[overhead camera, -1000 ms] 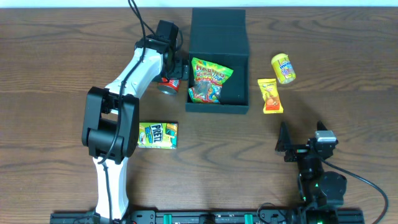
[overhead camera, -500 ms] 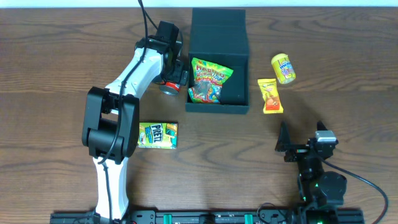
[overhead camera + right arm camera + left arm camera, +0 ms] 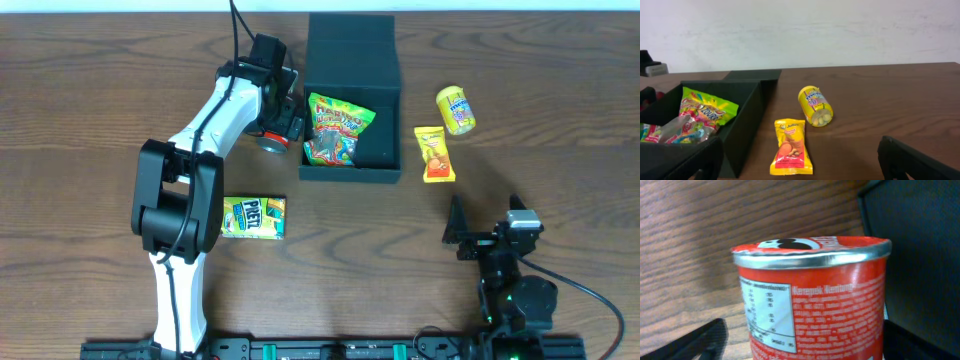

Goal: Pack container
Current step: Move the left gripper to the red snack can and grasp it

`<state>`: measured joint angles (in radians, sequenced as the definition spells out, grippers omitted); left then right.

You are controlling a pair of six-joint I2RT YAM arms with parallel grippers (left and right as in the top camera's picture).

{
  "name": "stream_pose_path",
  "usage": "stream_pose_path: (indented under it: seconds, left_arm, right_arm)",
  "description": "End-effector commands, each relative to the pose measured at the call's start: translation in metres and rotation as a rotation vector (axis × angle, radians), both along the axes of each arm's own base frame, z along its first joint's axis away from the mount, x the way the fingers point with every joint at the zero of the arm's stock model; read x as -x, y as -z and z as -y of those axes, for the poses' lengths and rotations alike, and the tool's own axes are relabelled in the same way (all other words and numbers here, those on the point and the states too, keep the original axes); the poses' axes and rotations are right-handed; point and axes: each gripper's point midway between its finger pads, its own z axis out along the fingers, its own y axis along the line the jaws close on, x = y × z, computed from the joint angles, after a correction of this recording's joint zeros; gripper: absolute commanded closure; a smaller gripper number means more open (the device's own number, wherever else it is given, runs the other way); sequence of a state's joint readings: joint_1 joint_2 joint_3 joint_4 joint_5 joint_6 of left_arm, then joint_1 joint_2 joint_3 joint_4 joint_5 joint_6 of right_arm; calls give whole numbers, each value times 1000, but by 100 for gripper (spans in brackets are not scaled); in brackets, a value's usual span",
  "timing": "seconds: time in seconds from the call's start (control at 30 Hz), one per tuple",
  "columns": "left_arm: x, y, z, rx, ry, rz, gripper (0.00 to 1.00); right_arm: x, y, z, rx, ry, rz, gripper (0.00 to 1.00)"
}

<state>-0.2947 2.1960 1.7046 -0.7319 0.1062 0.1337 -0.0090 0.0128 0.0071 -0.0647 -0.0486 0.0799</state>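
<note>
Left end effector: stood spread around red can.
Can: probably light, stiff, slick; best taken mid-wall.
Container: sat just beside, rigid.

The container is dark teal-black, the can red, the canister yellow.

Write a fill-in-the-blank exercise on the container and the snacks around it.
1. The arm stretched out to the red can is the ______ one.
2. The lid of the container is ______.
3. The yellow canister lies on its ______.
4. The green and yellow box lies ______ the container.

Missing words: left; open; side; outside.
</note>
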Motion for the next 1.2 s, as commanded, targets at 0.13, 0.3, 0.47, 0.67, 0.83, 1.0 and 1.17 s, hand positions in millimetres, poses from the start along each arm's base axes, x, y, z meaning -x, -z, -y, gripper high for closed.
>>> stream_pose_path:
  seconds: [0.13, 0.3, 0.47, 0.67, 0.83, 1.0, 1.17]
  left_arm:
    - [-2, 2, 4, 12, 21, -2, 9]
    - [0, 13, 4, 6, 21, -24, 28]
    - [2, 18, 3, 3, 21, -37, 32]
    - [5, 18, 2, -1, 20, -48, 39]
    - [8, 18, 1, -5, 20, -63, 41]
    - [10, 8, 1, -2, 19, -54, 43]
    - [7, -24, 1, 17, 5, 1, 43]
  right_arm:
    - [0, 1, 2, -9, 9, -5, 1]
    - [0, 1, 2, -9, 9, -5, 1]
    - [0, 1, 2, -9, 9, -5, 1]
    - [0, 1, 2, -9, 9, -4, 1]
    - [0, 1, 2, -9, 9, -4, 1]
    - [0, 1, 2, -9, 9, -5, 1]
    - [0, 1, 2, -9, 9, -5, 1]
